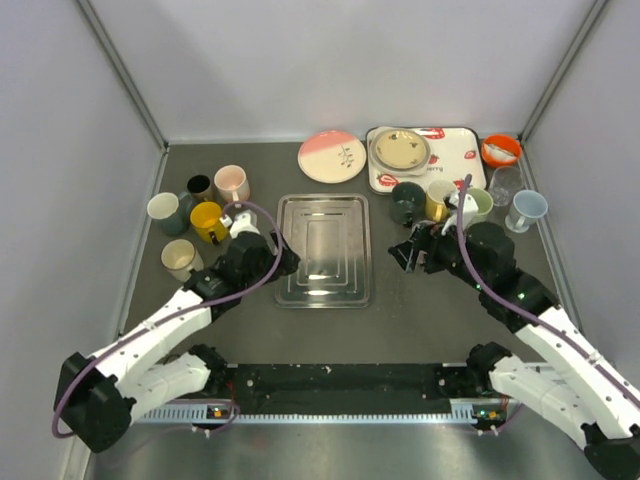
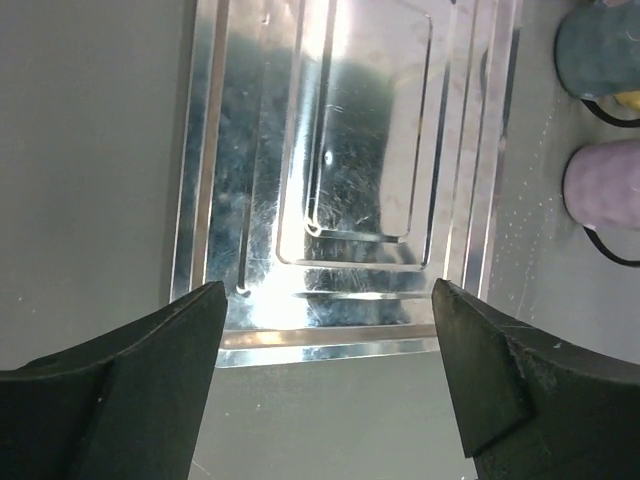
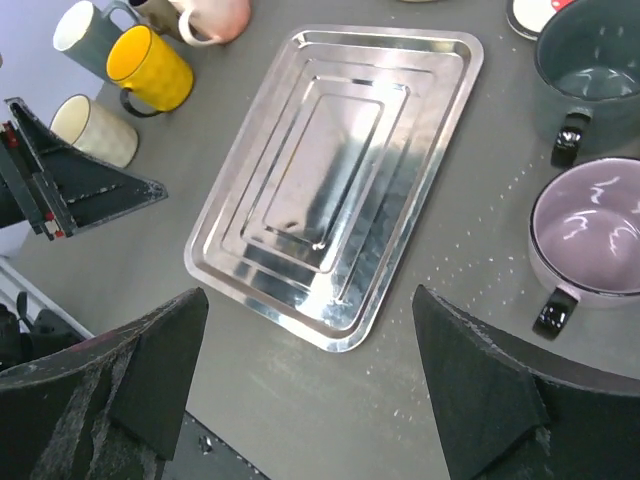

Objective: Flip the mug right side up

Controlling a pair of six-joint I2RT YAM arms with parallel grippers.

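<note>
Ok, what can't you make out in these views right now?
Top view: the lilac mug is not visible, apparently hidden under the right arm. The white item is partly covered by that arm, so its shape is unclear.
Left wrist: the dark mug and the lilac mug are cut off by the right edge.
Right wrist: the pink mug is cut off by the top edge.

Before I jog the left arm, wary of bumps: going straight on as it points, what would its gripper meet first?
Probably the steel tray, ahead of the left gripper between its open jaws; height above it is unclear.
</note>
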